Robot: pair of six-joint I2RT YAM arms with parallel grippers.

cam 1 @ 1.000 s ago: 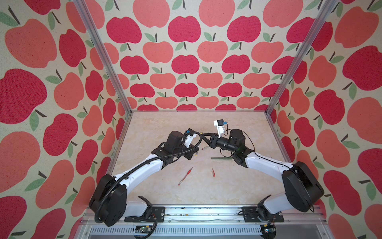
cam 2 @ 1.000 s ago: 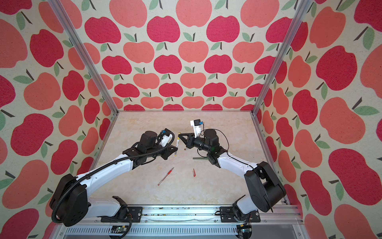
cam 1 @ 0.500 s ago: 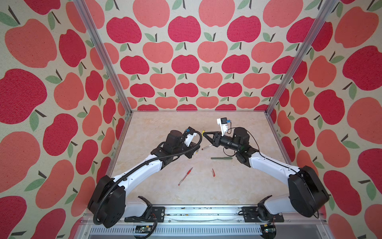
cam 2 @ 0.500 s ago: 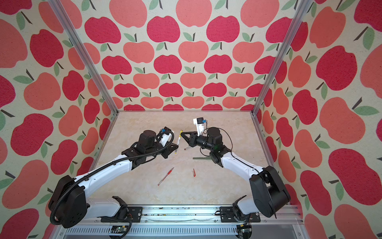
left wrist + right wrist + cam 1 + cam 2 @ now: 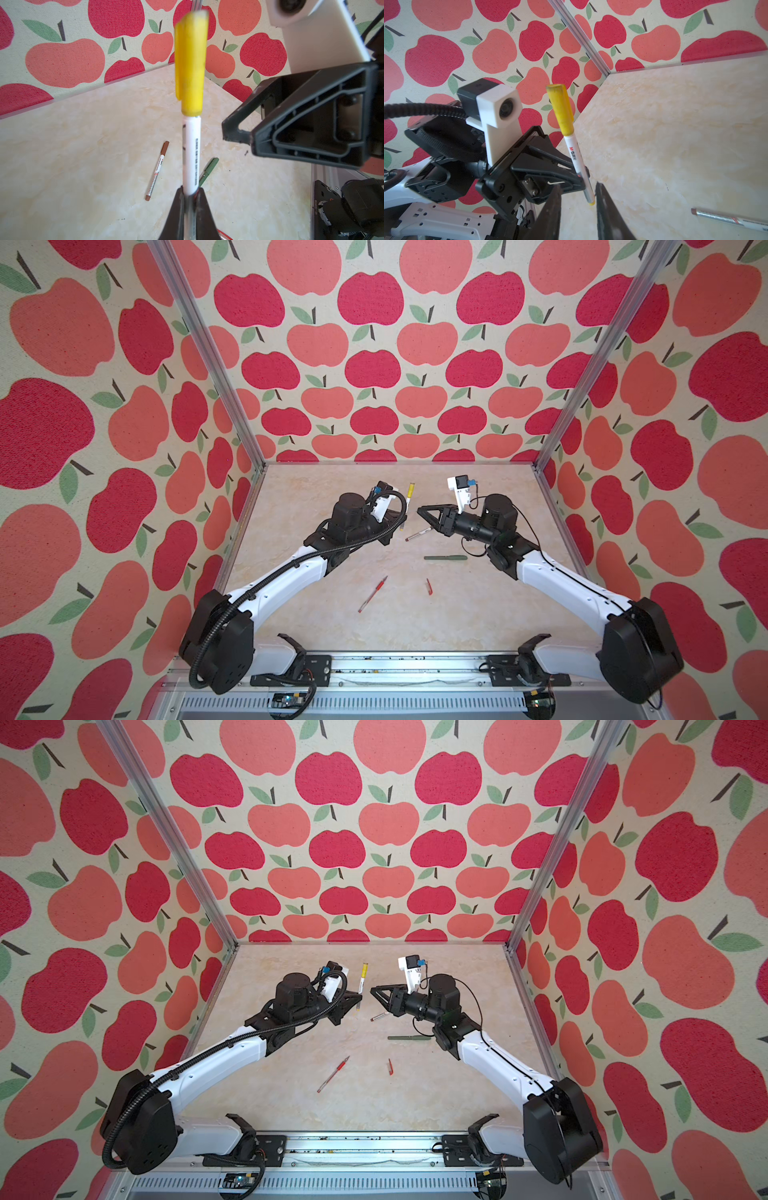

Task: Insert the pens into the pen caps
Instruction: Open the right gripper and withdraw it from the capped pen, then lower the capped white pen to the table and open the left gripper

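Above mid-table in both top views, the left gripper was clenched on the yellow pen, which ran 12 to 6 o'clock with the cap at the 12 end, clear of the table. In the left wrist view the black fingers pinched the low part of the smooth white barrel. The cap was matte yellow plastic, tube-shaped, seated on the tip. A black print strip ran along the barrel, too small to read. In the right wrist view a red "M&G" logo showed on the pen.

The right gripper sat just at 3 o'clock of the pen, jaws parted, grasping nothing.

The brown pen lay at 1 o'clock of centre, silver-white with a brown cap on; its print was unreadable. The green pen lay capped at 3 o'clock. The clear red pen lay at 7 o'clock, and its red cap, with clip, at 5 o'clock, apart from it. The table was glossy beige marble-look.
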